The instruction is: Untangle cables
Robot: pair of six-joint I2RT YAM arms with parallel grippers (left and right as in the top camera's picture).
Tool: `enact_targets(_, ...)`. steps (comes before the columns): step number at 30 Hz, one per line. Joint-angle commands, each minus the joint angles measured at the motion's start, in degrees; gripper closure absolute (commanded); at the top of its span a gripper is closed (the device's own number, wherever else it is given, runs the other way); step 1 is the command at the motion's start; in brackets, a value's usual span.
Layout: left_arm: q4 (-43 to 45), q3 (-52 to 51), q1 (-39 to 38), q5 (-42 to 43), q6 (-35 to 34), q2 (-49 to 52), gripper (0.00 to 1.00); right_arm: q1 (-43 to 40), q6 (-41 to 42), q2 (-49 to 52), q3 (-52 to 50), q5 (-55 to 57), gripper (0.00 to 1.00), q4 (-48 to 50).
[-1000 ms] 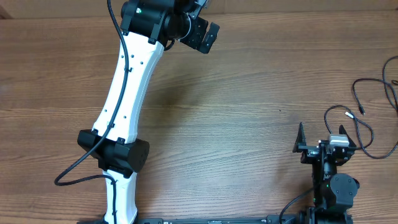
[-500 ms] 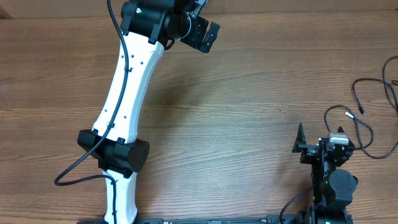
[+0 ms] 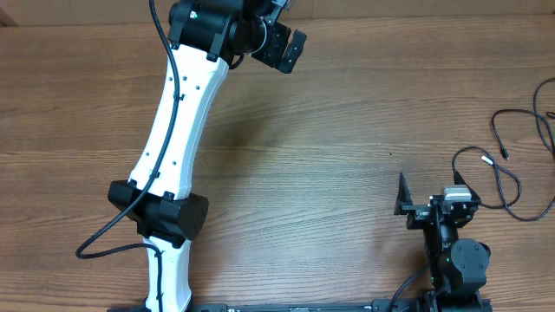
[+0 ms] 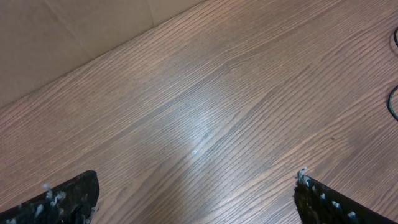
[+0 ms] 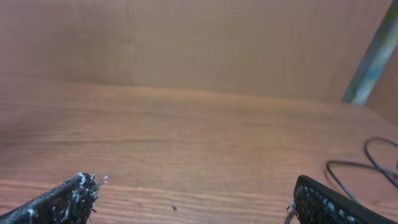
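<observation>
Overhead shows you the cables (image 3: pixel 518 182) as thin black cords, lying in loose open curves on the worktop (image 3: pixel 347 130) near its right edge. They sit just beside the right arm (image 3: pixel 455 251) and well apart from the left arm (image 3: pixel 186 113), whose smooth white shell with black joints reaches to the far side. One cord ends in a small pale plug tip.

The worktop is brown wood-grain, matte, with a soft patch of glare in the left wrist view.

Both sets of jaws are spread wide and hold nothing. The left jaws' black fingers (image 4: pixel 68 199) and the right jaws' fingers (image 5: pixel 329 202) look rough and are flecked with white.

From the right wrist you catch the cables as slim arcs on the right, with a plain tan wall (image 5: pixel 186 43) bearing one vertical seam behind the worktop.
</observation>
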Motion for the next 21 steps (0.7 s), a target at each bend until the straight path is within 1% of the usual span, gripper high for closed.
enact_targets(1, -0.2, 1.0, 0.0, 0.1, 1.5, -0.7, 0.0, 0.4, 0.7, -2.4, -0.7, 0.2, 0.0, 0.2)
enact_targets(3, -0.2, 1.0, 0.0, 0.1, 1.5, -0.7, 0.0, 0.4, 0.7, -3.5, -0.7, 0.2, 0.0, 0.3)
enact_targets(21, -0.6, 1.0, 0.0, 0.1, 1.5, -0.7, 0.0, 0.4, 0.7, -3.4, -0.7, 0.2, 0.0, 0.3)
